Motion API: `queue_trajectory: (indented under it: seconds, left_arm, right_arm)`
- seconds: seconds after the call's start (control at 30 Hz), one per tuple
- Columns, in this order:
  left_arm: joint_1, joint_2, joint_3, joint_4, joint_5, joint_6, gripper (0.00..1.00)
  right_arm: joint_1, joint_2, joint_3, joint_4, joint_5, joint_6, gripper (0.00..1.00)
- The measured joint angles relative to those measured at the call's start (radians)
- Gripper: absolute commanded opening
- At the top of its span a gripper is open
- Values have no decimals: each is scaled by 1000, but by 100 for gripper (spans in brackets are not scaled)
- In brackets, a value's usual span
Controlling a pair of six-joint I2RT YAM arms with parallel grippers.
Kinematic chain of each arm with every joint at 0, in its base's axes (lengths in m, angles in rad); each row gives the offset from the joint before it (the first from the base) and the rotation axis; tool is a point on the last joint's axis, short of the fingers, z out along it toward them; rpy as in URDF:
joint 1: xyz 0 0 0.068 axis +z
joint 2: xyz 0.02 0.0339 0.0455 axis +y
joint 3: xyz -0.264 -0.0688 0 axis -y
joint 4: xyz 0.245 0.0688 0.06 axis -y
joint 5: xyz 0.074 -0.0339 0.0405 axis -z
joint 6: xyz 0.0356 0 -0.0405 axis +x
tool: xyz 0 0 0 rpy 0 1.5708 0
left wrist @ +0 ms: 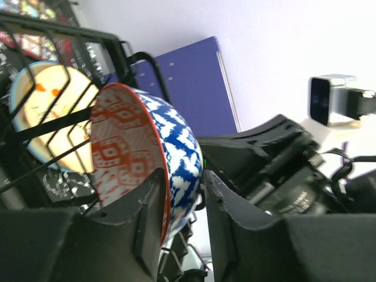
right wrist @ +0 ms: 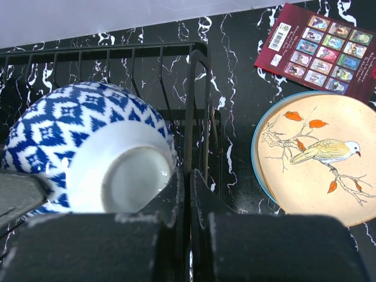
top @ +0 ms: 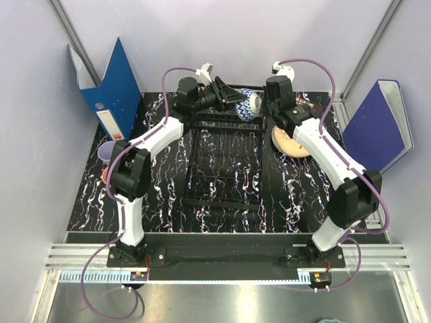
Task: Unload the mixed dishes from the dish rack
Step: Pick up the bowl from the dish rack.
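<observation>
The blue-and-white bowl (top: 248,104) hangs on its side above the back end of the black wire dish rack (top: 222,161). My left gripper (top: 234,101) is shut on the bowl's wall (left wrist: 176,147), with one finger (left wrist: 147,211) inside against the orange-patterned lining and the other outside. In the right wrist view the bowl (right wrist: 88,123) shows its white foot. My right gripper (right wrist: 188,176) is at the rack's back right corner, its jaws closed down on the rack's end wire (right wrist: 191,100). The cream orange-patterned plate (top: 293,142) lies flat on the table right of the rack.
A lavender cup (top: 106,151) and a salmon-pink cup (top: 108,173) stand left of the left arm. Blue binders lean on the left wall (top: 111,84) and the right wall (top: 380,124). A dark red printed item lies behind the plate (right wrist: 317,158).
</observation>
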Motion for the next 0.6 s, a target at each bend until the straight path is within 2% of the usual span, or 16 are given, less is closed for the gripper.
queue_trajectory:
  seconds: [0.13,0.47,0.5,0.57,0.6]
  left_arm:
    - [3,0,-13,83,14,-53,0]
    - [8,0,-29,154,44,-103,0]
    - [9,0,-29,156,45,-109,0]
    - [12,0,-31,166,47,-118,0]
    - [13,0,-31,168,50,-124,0]
  right_arm:
    - [0,-1,-3,5,0,0,0]
    - [-1,-7,-16,23,-3,0,0]
    - [-1,-7,-18,24,-3,0,5]
    - [-1,-8,-19,26,-3,0,35]
    - [-1,-9,-20,26,-3,2,46]
